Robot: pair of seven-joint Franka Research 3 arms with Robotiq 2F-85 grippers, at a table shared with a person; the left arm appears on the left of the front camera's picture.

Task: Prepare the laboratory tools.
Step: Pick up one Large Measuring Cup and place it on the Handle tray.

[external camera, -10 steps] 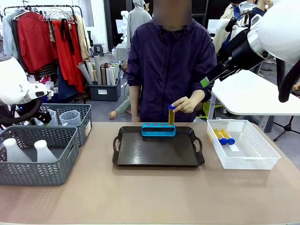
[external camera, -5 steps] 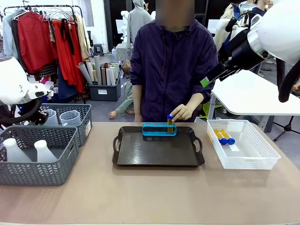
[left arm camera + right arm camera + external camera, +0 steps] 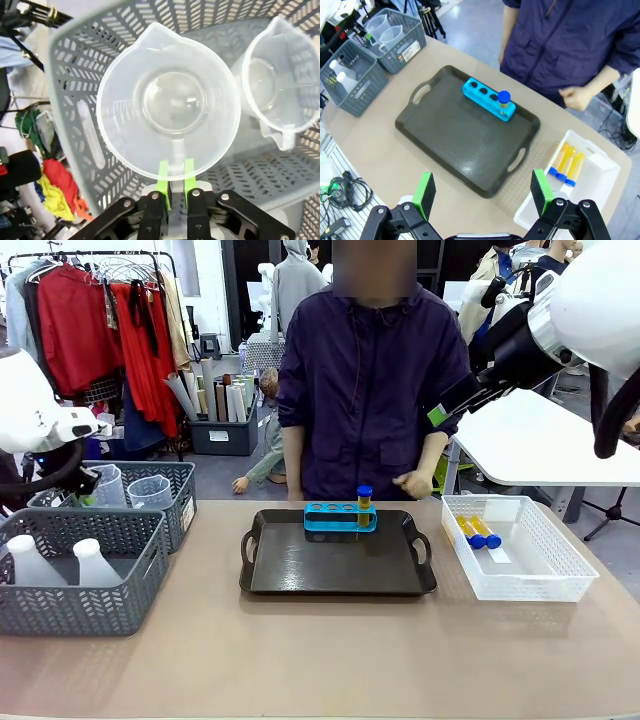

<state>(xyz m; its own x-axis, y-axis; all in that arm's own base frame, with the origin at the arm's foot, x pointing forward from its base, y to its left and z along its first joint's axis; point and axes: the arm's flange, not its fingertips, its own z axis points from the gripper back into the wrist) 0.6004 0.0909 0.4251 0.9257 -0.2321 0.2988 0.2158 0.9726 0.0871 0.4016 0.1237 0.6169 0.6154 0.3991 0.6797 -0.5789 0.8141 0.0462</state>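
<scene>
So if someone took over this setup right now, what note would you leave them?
Left end effector: shut on the clear beaker at its handle, above the far grey basket; a second beaker sits inside it.
Right end effector: open, holding nothing, high over the table.
Person's hand: free, near the table's far edge.
Done: blue rack on the black tray, one tube standing in its end hole.
Left: three tubes lie in the white basket; two flasks stand in the near grey basket; the held beaker is not yet set down.
</scene>
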